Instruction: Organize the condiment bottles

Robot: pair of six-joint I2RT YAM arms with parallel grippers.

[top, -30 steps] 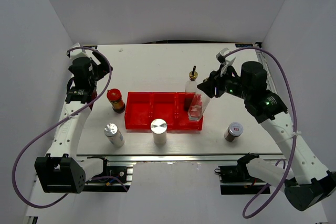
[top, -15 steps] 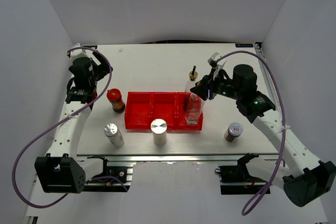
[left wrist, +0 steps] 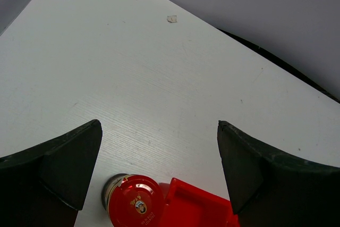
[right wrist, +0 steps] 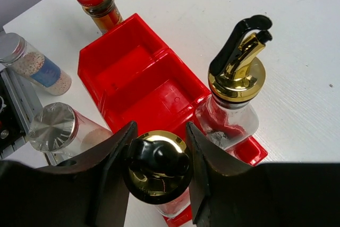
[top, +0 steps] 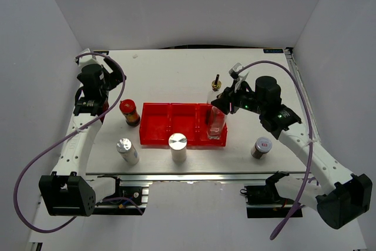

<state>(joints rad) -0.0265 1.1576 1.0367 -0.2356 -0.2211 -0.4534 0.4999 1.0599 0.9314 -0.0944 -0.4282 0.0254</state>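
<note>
My right gripper (right wrist: 159, 134) (top: 225, 103) is shut on the gold cap of a clear glass bottle (right wrist: 158, 166) (top: 216, 123). The bottle stands upright at the front of the red tray's (top: 170, 126) right compartment. A second gold-spouted glass bottle (right wrist: 234, 86) (top: 215, 91) stands just behind it. My left gripper (left wrist: 159, 126) (top: 89, 107) is open and empty above the table, with the red-lidded dark jar (left wrist: 133, 201) (top: 129, 111) left of the tray below it. Two silver-topped cylinders (top: 127, 150) (top: 177, 147) stand in front of the tray. The short silver-lidded jar (top: 261, 147) stands at the front right.
The tray's left and middle compartments (right wrist: 141, 70) hold nothing. A metal rail (top: 194, 176) runs along the table's near edge. White walls enclose the back and sides.
My right gripper moved down and slightly left, lowering the glass bottle over the tray's right compartment. The left arm has not moved.
</note>
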